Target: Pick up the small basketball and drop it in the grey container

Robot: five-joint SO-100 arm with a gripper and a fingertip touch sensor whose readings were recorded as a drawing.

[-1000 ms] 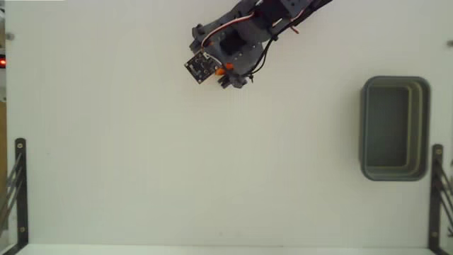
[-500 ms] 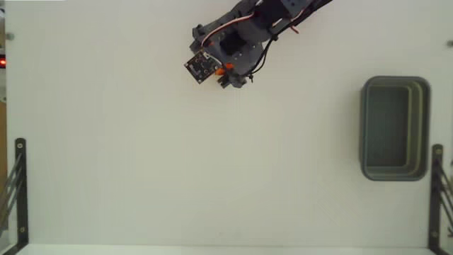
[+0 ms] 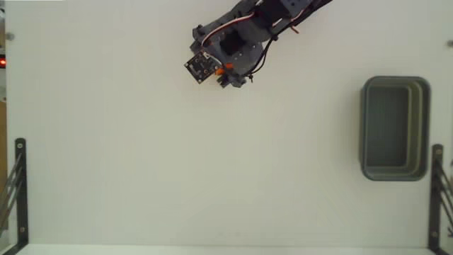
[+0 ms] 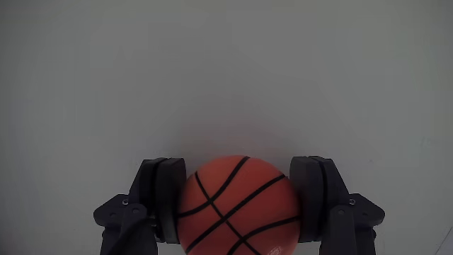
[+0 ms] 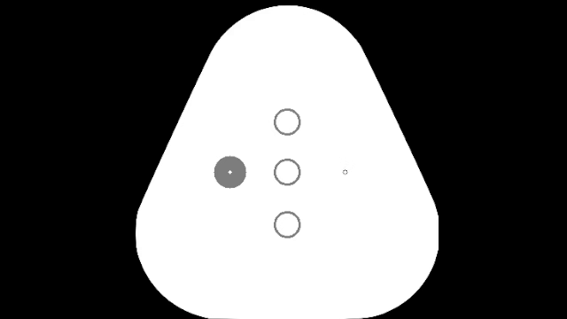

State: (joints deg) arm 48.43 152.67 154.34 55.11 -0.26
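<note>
Basketball first, in the fixed view: only a sliver of the small basketball (image 3: 220,70) is showing as an orange fleck under the dark arm (image 3: 248,32), close to the far edge of the white desk (image 3: 177,163), left of centre. We are reading the gripper (image 3: 225,73) as wrapped around it there, though this view alone is too small to settle that. The grey container (image 3: 395,128) is sitting well apart, against the desk's right edge, empty as far as we can see: a rounded-corner rectangular bin of matte grey-green plastic with a thick rim.

In the wrist view we are seeing the gripper (image 4: 238,202) clamped on the small basketball (image 4: 238,205), one dark jaw pressing each side at about the ball's widest line. The ball is a smooth, slightly glossy orange sphere with curving black seams; the jaws are blocky matte plastic. Whether it is resting on the desk or just clear of it, we cannot tell.

For the carry, we are judging that a round, slick ball can squirt out of flat jaws, so we are favouring steady pressure, a straight lift, and a slow swing across until we are hanging squarely over the bin's opening before letting go.
</note>
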